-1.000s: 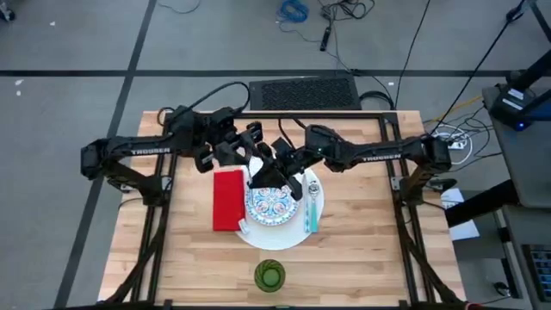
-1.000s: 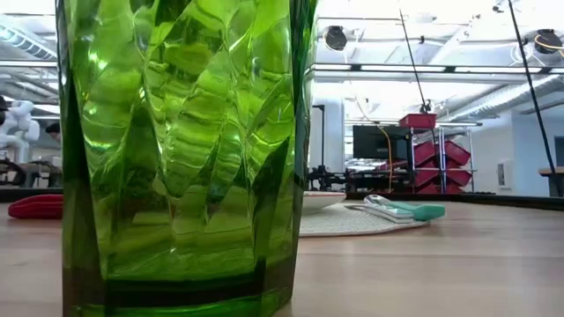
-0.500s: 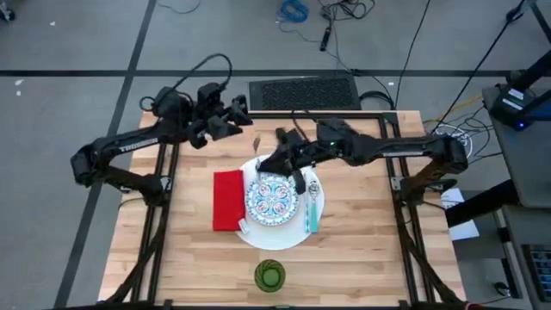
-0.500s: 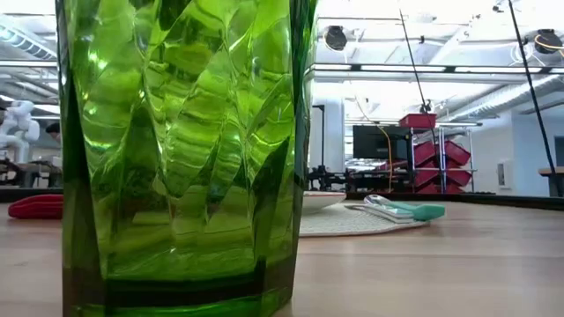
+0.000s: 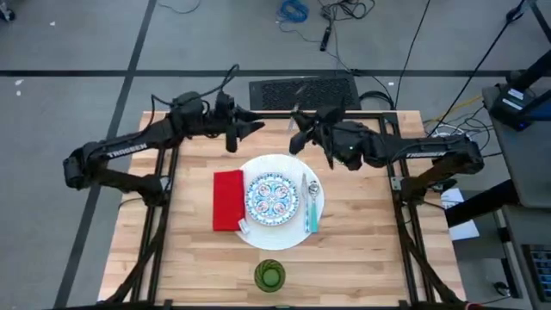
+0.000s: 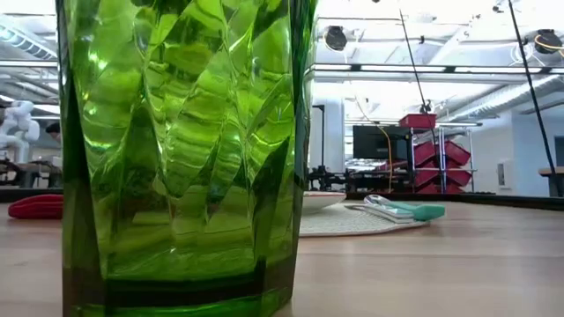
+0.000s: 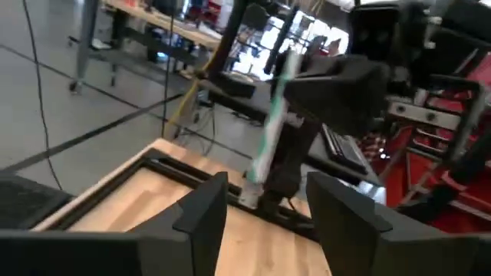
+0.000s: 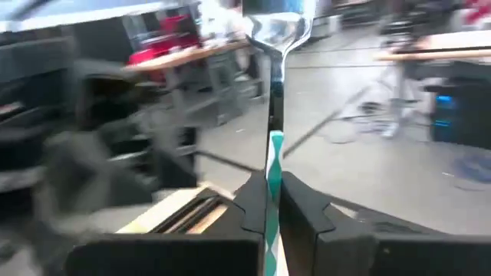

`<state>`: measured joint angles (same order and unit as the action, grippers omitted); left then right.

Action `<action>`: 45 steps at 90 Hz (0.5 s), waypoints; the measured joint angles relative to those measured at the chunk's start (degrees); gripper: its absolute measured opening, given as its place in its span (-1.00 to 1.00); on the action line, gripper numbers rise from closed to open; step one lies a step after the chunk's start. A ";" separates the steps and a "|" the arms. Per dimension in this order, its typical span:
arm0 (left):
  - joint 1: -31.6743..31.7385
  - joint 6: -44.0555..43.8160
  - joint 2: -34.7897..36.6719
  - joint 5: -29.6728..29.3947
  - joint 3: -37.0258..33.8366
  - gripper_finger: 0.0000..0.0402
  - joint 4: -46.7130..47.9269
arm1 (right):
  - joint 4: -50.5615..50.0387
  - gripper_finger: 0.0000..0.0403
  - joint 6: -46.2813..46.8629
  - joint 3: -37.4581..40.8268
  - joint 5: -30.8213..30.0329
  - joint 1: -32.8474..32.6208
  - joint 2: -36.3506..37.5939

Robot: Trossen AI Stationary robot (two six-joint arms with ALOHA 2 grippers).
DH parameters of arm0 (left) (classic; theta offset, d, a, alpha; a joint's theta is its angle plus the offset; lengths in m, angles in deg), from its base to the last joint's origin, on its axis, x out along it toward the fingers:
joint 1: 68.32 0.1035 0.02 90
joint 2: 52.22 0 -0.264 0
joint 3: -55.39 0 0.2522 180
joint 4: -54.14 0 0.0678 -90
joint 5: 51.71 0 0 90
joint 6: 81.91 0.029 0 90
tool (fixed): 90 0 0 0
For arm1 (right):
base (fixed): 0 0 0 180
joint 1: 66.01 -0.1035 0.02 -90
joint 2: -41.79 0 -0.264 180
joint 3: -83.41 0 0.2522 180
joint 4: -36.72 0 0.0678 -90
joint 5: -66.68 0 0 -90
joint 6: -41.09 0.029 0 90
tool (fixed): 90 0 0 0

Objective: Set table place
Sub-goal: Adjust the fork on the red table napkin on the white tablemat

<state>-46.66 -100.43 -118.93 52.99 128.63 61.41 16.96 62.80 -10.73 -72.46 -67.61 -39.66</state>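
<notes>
On the table (image 5: 370, 258) lies a large white plate (image 5: 277, 234) with a small blue-red patterned plate (image 5: 271, 198) on it. A red napkin (image 5: 228, 200) lies flat to its left. A silver knife (image 5: 303, 188) and a teal-handled spoon (image 5: 312, 211) rest on the white plate's right rim. The green glass cup (image 5: 269, 275) stands near the front edge. Near the far edge, my right gripper (image 8: 272, 192) is shut on another utensil with a teal-and-white handle. My left gripper (image 7: 265, 199) is open beside it, holding nothing. My right gripper pinches the utensil's teal-and-white handle (image 8: 273, 165) between its two fingers. The utensil lies along the fingers and sticks out past their tips. Its silver head (image 8: 278, 23) is free, and the whole utensil is lifted clear of the table.
A black frame (image 5: 379, 116) edges the tabletop, and a dark mat (image 5: 303, 92) lies just beyond the far edge. Bare wood shows to the right of the plate (image 5: 362, 215) and in the front left (image 5: 189, 267). The cup fills the left of the low view (image 6: 185, 150).
Both grippers have drawn back from over the plate's far part toward the table's far edge. My right gripper has turned as it went, and the utensil in it now points away from the plate. The plates, napkin, knife, spoon and cup have stayed put.
</notes>
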 joint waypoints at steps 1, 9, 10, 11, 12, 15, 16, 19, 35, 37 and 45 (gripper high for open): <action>-0.31 0.31 0.00 -0.64 0.00 -0.19 -0.01 | 0.00 -1.00 0.28 0.00 -0.13 0.00 0.00; -2.77 3.62 -0.02 -6.11 0.00 -0.19 0.02 | 0.18 -1.00 2.82 0.00 -0.33 0.50 -0.01; -3.07 4.03 -0.02 -6.88 0.00 -0.19 0.03 | 0.17 -1.00 3.17 0.00 -0.37 0.53 -0.02; -3.40 4.26 -0.02 -7.68 0.00 -0.19 0.02 | 0.17 -1.00 3.53 0.00 -0.43 0.59 -0.02; -3.71 4.46 -0.02 -8.50 0.00 -0.19 0.01 | 0.19 -1.00 3.91 0.00 -0.47 0.66 -0.03; -4.62 5.09 -0.02 -11.05 0.00 -0.19 0.01 | 0.31 -1.00 5.01 0.00 -0.50 0.92 -0.04; -4.95 5.30 -0.02 -11.89 0.00 -0.19 0.01 | 0.40 -1.00 5.28 0.00 -0.55 0.99 -0.04; -5.87 5.52 0.00 -14.66 0.00 -0.19 0.00 | 0.79 -1.00 6.00 0.00 -0.59 1.25 -0.07; -9.62 5.98 -1.32 -25.60 0.00 -0.19 -0.05 | 1.47 -1.00 8.19 0.00 -2.49 2.44 -0.09; -9.88 5.96 -1.58 -26.16 0.00 -0.19 -0.16 | 1.47 -0.99 8.39 0.00 -2.67 2.54 -0.09; -10.67 5.79 -2.72 -26.77 0.00 -0.19 -0.50 | 1.49 -0.98 9.46 0.00 -3.05 2.82 -0.09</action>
<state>-57.33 -94.64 -121.66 26.22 128.63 60.91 18.45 72.25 -10.73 -75.50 -64.80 -39.75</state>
